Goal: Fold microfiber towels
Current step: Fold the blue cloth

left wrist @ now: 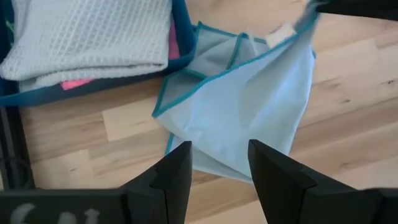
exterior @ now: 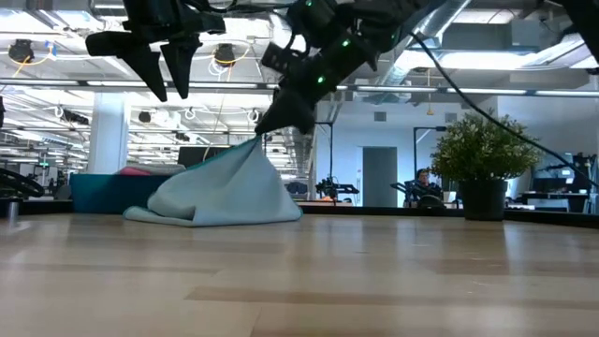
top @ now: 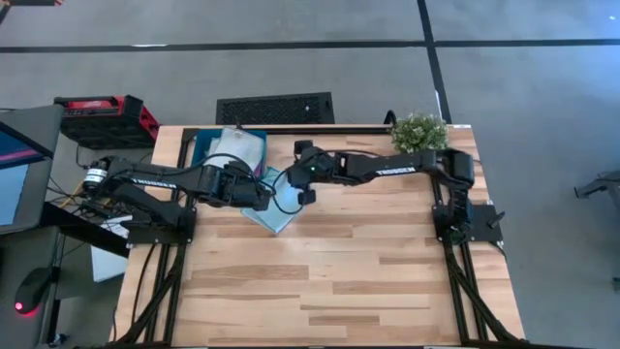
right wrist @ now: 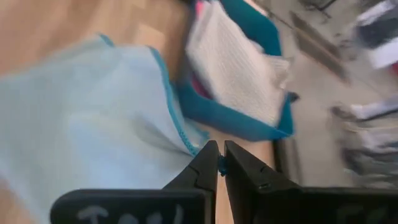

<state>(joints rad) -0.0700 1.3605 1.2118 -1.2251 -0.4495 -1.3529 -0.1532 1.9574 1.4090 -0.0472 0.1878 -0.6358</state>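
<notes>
The light blue towel rises like a tent in the low view, its peak pinched by my right gripper, which is shut. Its lower part lies bunched on the table, next to the dark teal tray. In that tray a pale grey towel lies on top, with a pink towel showing beneath it. My left gripper hangs open above the blue towel, touching nothing. My right gripper pinches the light blue towel's teal-hemmed edge between its two fingertips; one layer or several, I cannot tell. The fingers slant down from the table's right side. The held part is lifted, the cloth slopes down from it, and the lower part rests on the table.
A potted plant stands at the table's far right corner. Bare wooden table spreads out toward the near edge. The tray sits at the far left, close behind the blue towel.
</notes>
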